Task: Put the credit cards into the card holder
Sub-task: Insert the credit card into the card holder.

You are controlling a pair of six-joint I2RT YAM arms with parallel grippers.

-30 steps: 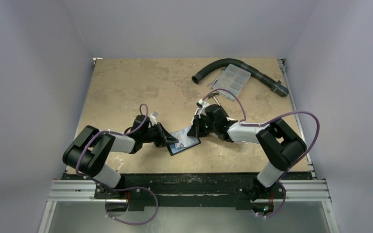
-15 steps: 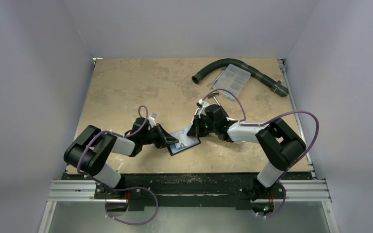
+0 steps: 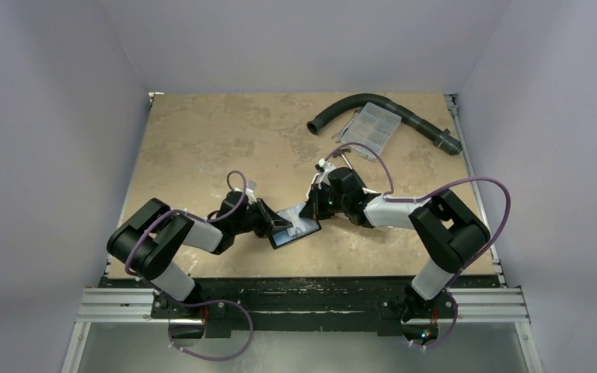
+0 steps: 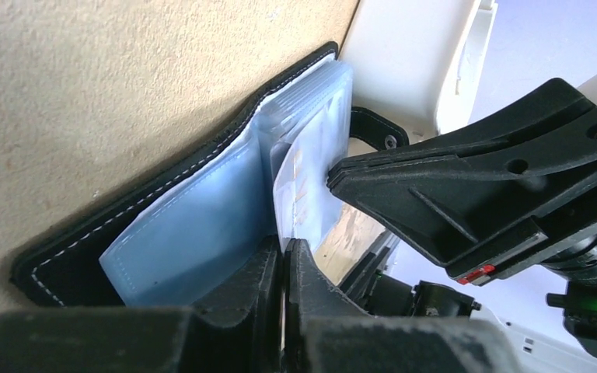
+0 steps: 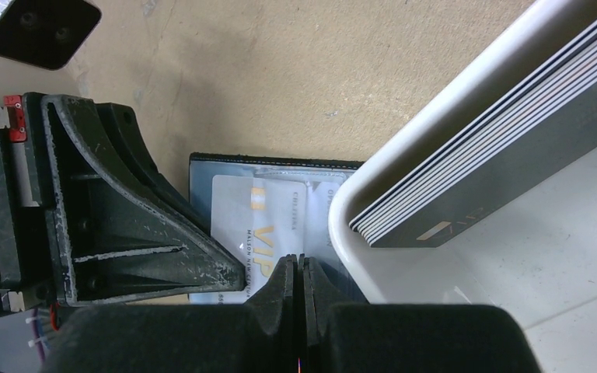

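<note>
1. Left wrist view, closest in: the left end effector point(image 4: 284, 260) has its two fingers pressed together, right at the near edge of the clear pockets. I cannot tell if a thin pocket is pinched between them.
2. Just past the fingers, the card holder point(image 4: 163, 225) lies open on the tabletop point(image 4: 124, 78). It is black outside, with pale blue pockets inside. From above, it sits between the two arms, near the front edge.
3. A white card point(image 4: 301, 183) with orange marks sits among the pockets. I cannot tell how far in it is.
4. The right end effector point(image 5: 299, 268) also has its fingers pressed together, with the tips over that card. It looks like it is holding the card holder steady, not pushing the card.
5. Just beside the holder is a white tray point(image 5: 404, 148) with a stack of cards point(image 5: 505, 148) in it, so most cards are not yet put away.
6. To do this step well, the right side should hold the holder steady. The left side should push slowly and straight along the pocket. A tilted card could catch on the pocket edge or bend.
7. Far back lie a clear compartment box point(image 3: 375, 128) and a black hose point(image 3: 389, 105), well apart from the work.
</note>
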